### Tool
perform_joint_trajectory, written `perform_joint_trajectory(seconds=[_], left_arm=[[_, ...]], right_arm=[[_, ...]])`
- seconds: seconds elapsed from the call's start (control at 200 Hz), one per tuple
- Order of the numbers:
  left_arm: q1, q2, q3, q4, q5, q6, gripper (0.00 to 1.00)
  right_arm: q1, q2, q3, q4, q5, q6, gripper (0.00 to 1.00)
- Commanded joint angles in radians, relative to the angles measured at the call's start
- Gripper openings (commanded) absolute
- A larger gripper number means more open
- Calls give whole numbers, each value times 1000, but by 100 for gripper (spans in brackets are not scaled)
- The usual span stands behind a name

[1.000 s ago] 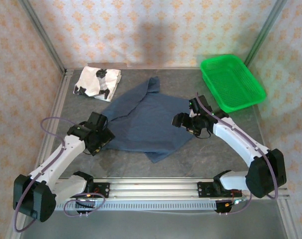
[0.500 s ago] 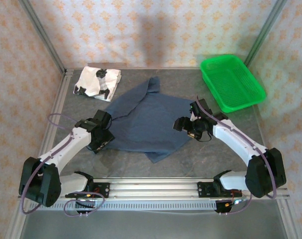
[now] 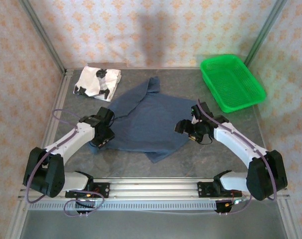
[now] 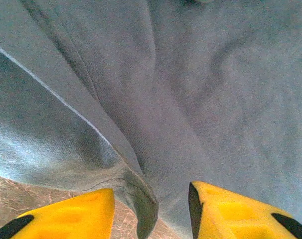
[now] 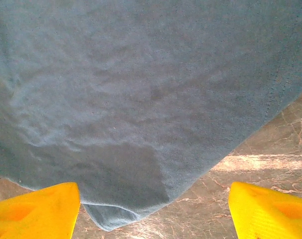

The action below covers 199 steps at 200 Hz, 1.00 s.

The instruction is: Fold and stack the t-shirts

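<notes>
Change: in the top view we see the left gripper (image 4: 151, 209) has moved only slightly at the edge of the plain dark navy blue cloth t-shirt (image 3: 146, 122) at frame centre, while the right gripper (image 5: 153, 211) barely shifted.
Jaws: both are spread and empty. The left straddles a hem fold, the right a corner.
Meaning: we judge the grasps are near and folding has not begun.
Stack: the white cloth t-shirt with black printed patches (image 3: 97, 82) lies folded at upper left.

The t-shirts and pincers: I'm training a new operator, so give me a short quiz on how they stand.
1. Which shirt already lies folded: the navy t-shirt or the white t-shirt?
2. True or false: the left pincer and the right pincer are both open.
3. The green basket sits: A) on the navy t-shirt; B) far right, apart from both shirts; C) between the pincers.
Key: 1 white t-shirt; 2 true; 3 B.
</notes>
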<state>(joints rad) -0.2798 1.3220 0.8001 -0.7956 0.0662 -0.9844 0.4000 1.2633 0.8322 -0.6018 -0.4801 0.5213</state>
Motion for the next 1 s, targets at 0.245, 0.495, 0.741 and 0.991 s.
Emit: perform_joint_trajectory(seconds=[0.245,0.495,0.741,0.991], left_arm=[[27,-78,70,-32,-23,95,0],[24,-227,230,-107,-18,153,0],[23,-300,274,-128,-6,177,0],[25,-341,269,-149,-9,207,0]], right_arm=[[-10,35,-51,78,-1,96,76],[15,165,-26,97,12,152,70],[62,286,13,100,88,179,64],[58,367,101,116,245,167,12]])
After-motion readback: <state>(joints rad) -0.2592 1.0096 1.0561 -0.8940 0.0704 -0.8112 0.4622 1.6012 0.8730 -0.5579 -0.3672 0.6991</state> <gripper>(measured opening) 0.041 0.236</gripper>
